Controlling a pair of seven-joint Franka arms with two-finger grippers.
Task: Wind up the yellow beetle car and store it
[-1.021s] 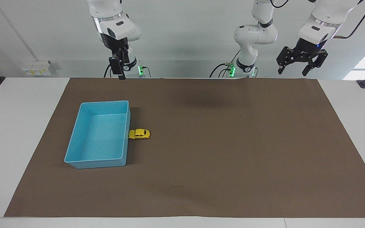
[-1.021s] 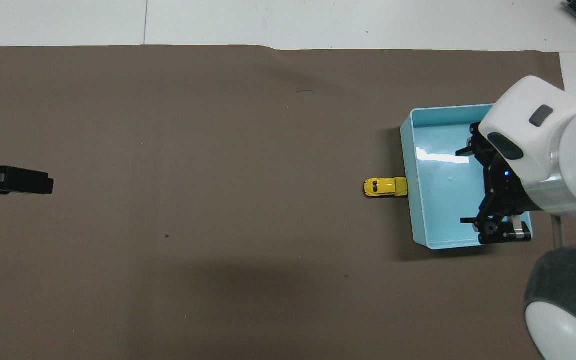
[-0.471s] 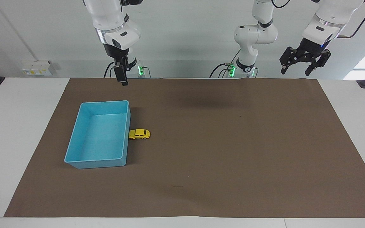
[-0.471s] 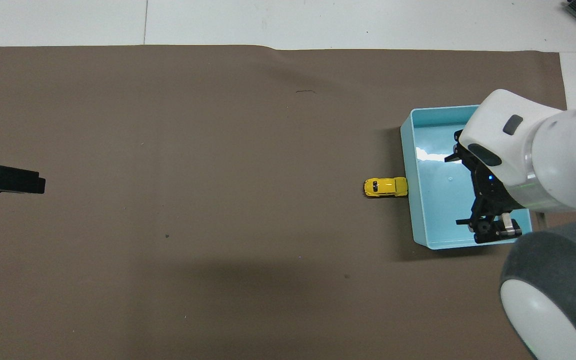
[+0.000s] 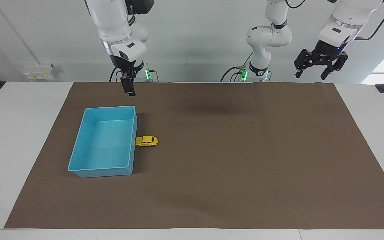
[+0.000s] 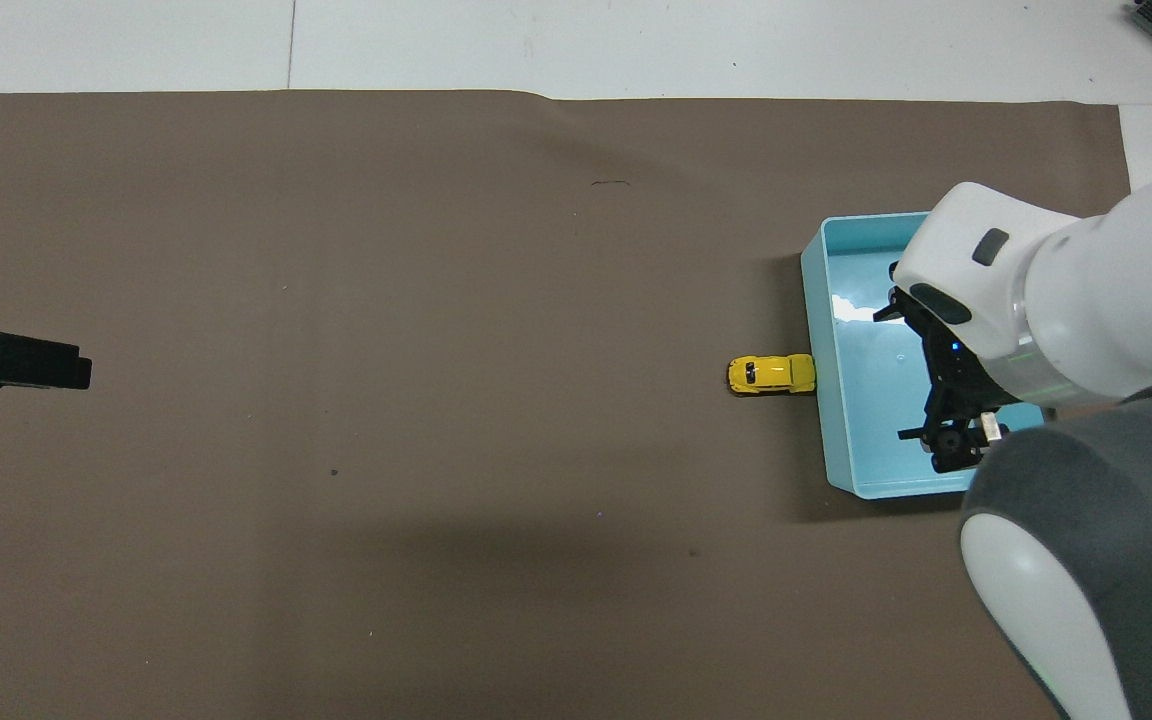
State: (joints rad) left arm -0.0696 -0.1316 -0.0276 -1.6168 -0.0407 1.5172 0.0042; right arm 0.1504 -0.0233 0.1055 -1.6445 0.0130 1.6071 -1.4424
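A blue bin (image 5: 103,141) is being seen on the brown mat (image 5: 245,150), toward the right arm's end of the table; it is an open rectangular tub with smooth glossy walls and rounded corners, and nothing is lying in it. The yellow beetle car (image 5: 146,141) is resting on the mat just beside the bin's wall, one end touching or nearly touching it, so that wall is crowding one end of the car. Its body is rounded and shiny, with dark windows and small dark wheels.

The right gripper (image 5: 129,89) is being held in the air over the mat's edge by the robots, above the bin's nearer end; its fingers are wide apart. Compared with a second ago, it is being carried lower and a little toward the car, while the car and bin are lying unchanged.

The left gripper (image 5: 319,68) is being held high over the table's edge at the left arm's end, its claw spread wide and holding nothing; since a second ago it is being kept still. The mat is looking matte and papery, with faint creases.
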